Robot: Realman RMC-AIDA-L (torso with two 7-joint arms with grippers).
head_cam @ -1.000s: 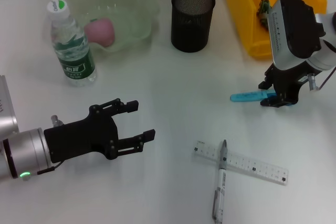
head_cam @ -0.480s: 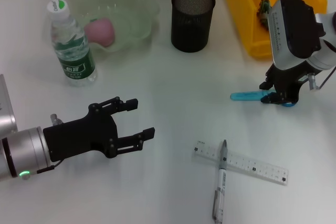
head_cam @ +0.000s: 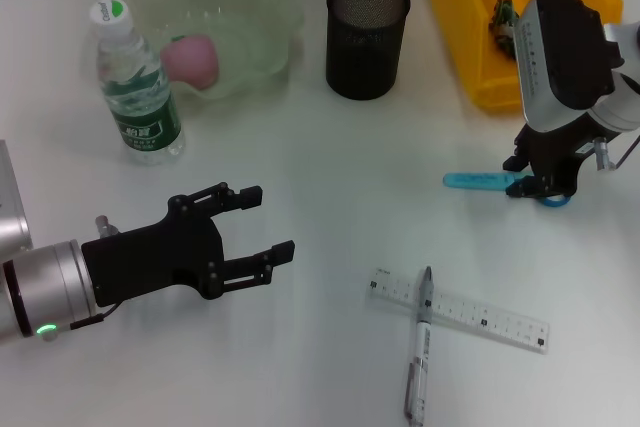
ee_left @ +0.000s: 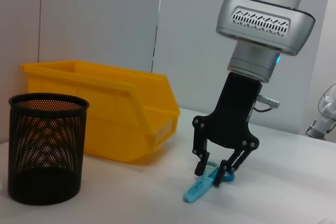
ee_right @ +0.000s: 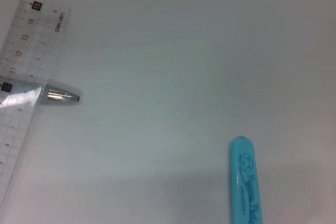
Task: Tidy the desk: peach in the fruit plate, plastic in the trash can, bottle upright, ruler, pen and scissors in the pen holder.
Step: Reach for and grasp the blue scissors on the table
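The blue scissors (head_cam: 480,180) lie on the white desk at the right, and my right gripper (head_cam: 541,185) is part open around their handle end. In the left wrist view the right gripper's fingers stand around that end while the scissors (ee_left: 197,191) lie on the desk. The clear ruler (head_cam: 460,309) lies near the front with the pen (head_cam: 418,347) across it. In the fruit plate (head_cam: 255,7) sits the pink peach (head_cam: 192,57), and the bottle (head_cam: 138,87) stands upright beside it. The black mesh pen holder (head_cam: 367,37) stands at the back. My left gripper (head_cam: 255,232) hovers open at the front left.
The yellow bin (head_cam: 470,37) stands at the back right with a scrap of plastic (head_cam: 500,15) inside. In the right wrist view the scissors' blue end (ee_right: 245,182), the ruler (ee_right: 26,77) and the pen tip (ee_right: 60,96) show on bare white desk.
My right gripper has shifted slightly right, and the scissors have slid right with it. The left arm has barely moved.
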